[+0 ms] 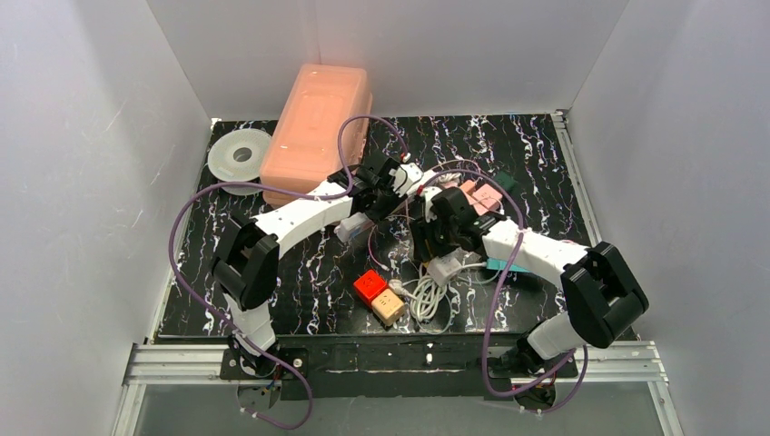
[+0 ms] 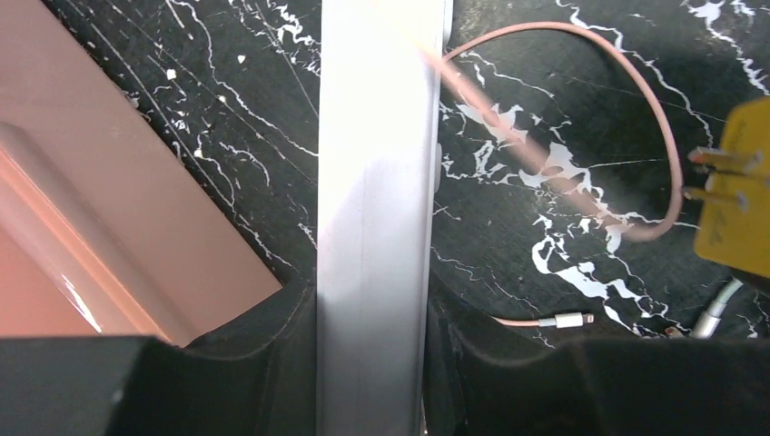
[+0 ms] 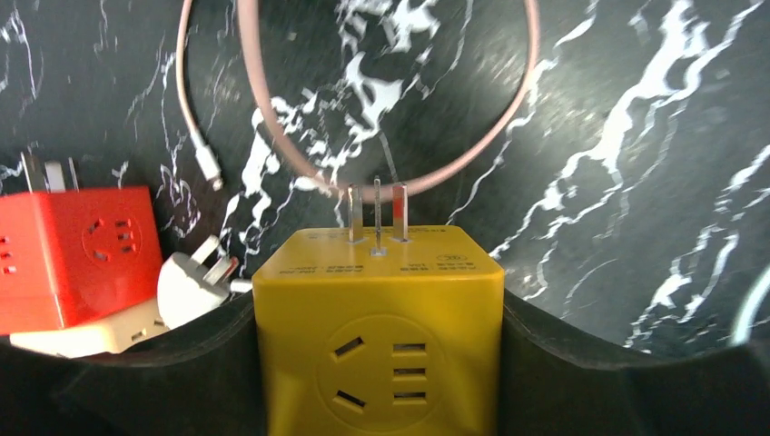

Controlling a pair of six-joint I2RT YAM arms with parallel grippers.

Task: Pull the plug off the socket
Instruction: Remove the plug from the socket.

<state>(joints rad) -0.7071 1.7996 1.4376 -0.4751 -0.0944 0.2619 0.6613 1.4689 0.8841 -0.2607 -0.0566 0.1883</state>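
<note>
Arms meet over the middle of the table (image 1: 300, 309) in your top view. Left wrist: the left end effector (image 2: 370, 313) squeezes the white socket strip (image 2: 377, 182); the yellow plug cube (image 2: 737, 209) sits apart from it. Right wrist: the right end effector (image 3: 377, 313) holds that cube, prongs bare.

The yellow cube plug (image 3: 377, 327), w/ 3 bare prongs pointed to frame top, is gripped at lower ctr by the right claw (image 3: 377, 381). The white socket strip (image 2: 377, 227) is held vertically thru frame ctr by the left claw (image 2: 372, 363). The two are seen apart.
</note>
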